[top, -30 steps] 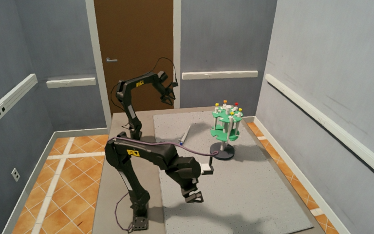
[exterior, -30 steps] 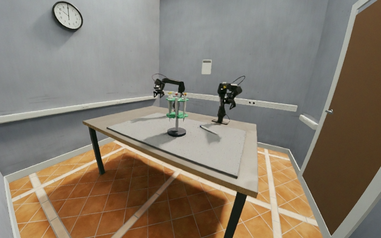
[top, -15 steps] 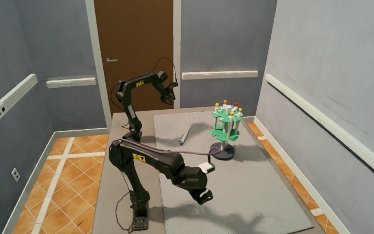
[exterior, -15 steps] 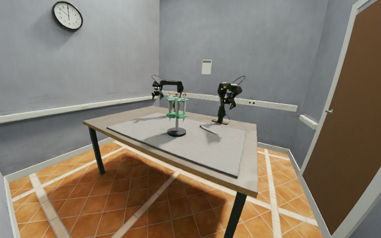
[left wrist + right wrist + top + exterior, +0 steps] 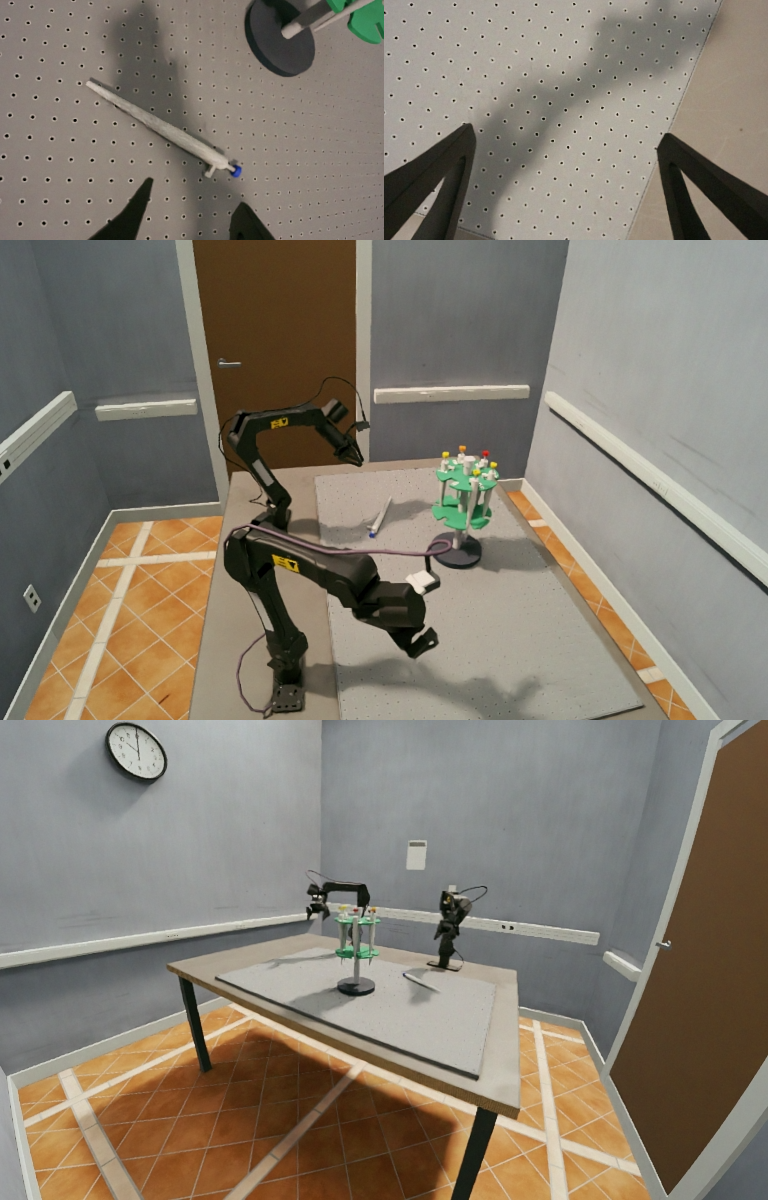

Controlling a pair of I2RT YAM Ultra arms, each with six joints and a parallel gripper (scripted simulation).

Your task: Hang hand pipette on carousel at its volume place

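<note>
Storage unit: a carousel (image 5: 458, 482) (image 5: 356, 969) (image 5: 265, 40) with two green notched plates on a grey post and a round dark base stands upright on the desk (image 5: 220, 681) (image 5: 498, 1090) (image 5: 729, 125), its base on a grey perforated mat (image 5: 481, 647) (image 5: 407, 1025) (image 5: 50, 200) (image 5: 594, 165).

Contents: five pale pipettes hang upright around the carousel's head. Three have yellow push buttons (image 5: 445, 455), one an orange push button (image 5: 462, 449) and one a red push button (image 5: 485, 453). Place markings are too small to read.

Item to be stored: a slim white hand pipette (image 5: 381, 518) (image 5: 421, 982) (image 5: 165, 129) with a blue push button (image 5: 372, 534) (image 5: 236, 171) lies flat on the mat, apart from the carousel, on the side of the left arm. Its short finger hook (image 5: 210, 171) juts out near the button end. The printed volume cannot be read.

Equipment: the left tool (image 5: 360, 462) (image 5: 437, 933) (image 5: 194, 198) is partly open, with nothing between its fingers, raised above the mat on the pipette's side of the carousel. The right tool (image 5: 428, 641) (image 5: 317, 915) (image 5: 571, 136) is wide open and holds nothing; it is above the mat, well apart from the carousel on the side away from the loose pipette.

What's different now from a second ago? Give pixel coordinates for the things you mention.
The left gripper (image 5: 357, 461) (image 5: 438, 933) (image 5: 194, 198) has turned and dipped slightly. The right gripper (image 5: 424, 644) (image 5: 318, 914) (image 5: 571, 136) has swung outward, away from its arm's base. Nothing was grabbed or released. The pipette (image 5: 381, 516) (image 5: 420, 982) (image 5: 167, 131) and carousel (image 5: 453, 515) (image 5: 356, 969) (image 5: 267, 45) look unmoved.
</note>
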